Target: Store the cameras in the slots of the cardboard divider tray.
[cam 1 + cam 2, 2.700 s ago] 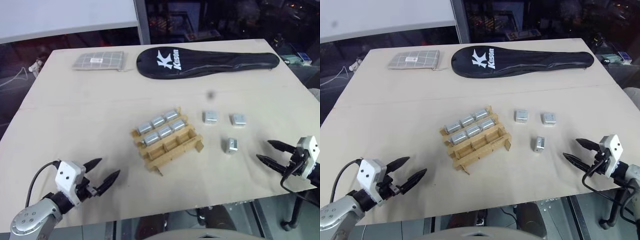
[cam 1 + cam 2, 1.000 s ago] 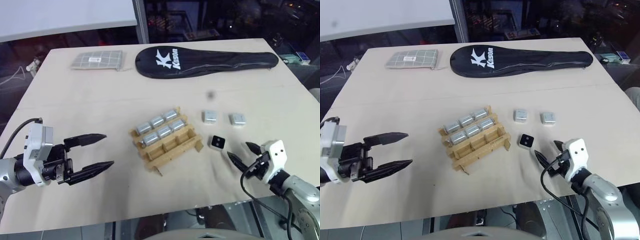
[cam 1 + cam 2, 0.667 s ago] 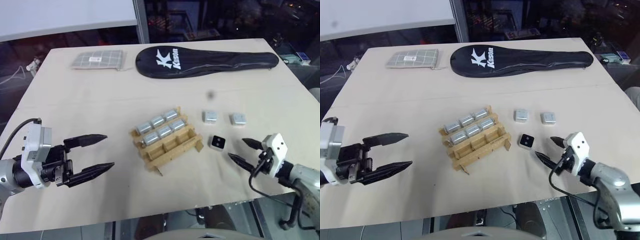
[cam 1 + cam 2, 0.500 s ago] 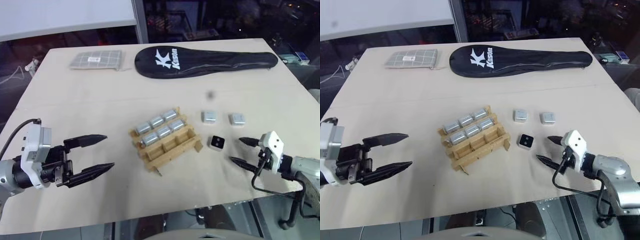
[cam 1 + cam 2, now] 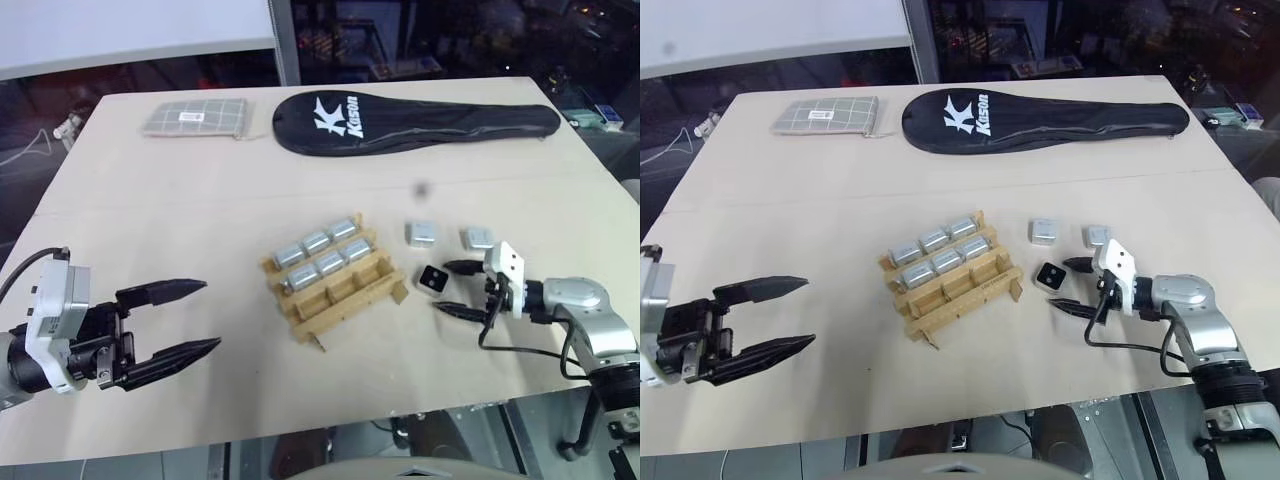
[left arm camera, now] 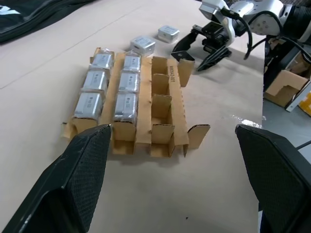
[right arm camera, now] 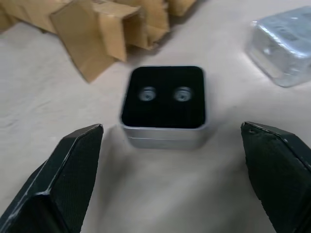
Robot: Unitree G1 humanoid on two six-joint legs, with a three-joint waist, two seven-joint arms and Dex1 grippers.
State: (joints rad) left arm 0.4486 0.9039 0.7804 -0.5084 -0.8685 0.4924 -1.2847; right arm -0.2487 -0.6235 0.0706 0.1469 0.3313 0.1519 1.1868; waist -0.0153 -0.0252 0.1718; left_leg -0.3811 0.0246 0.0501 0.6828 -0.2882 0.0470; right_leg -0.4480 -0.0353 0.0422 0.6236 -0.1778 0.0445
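Note:
The cardboard divider tray point(image 5: 345, 290) lies mid-table with several silver cameras point(image 5: 316, 242) in its two far rows; the near row of slots is bare. One loose camera point(image 5: 432, 281), black face with two lenses up, lies just right of the tray. My right gripper point(image 5: 442, 286) is open, pointing left, with a finger on either side of it and not touching it; the right wrist view shows this camera point(image 7: 165, 104) between the open fingers. Two more cameras point(image 5: 420, 234) point(image 5: 476, 238) lie behind. My left gripper point(image 5: 212, 314) hangs open and holds nothing at the near left.
A black racket cover point(image 5: 415, 115) and a grey checked pouch point(image 5: 195, 118) lie along the table's far side. The table's near edge runs just below both grippers. A cardboard box point(image 6: 282, 87) stands on the floor beyond the right edge.
The loose camera by the tray has shifted left and now shows its black face. My right gripper has swung in from the near right edge, turned leftward and now brackets it. The left gripper stays open.

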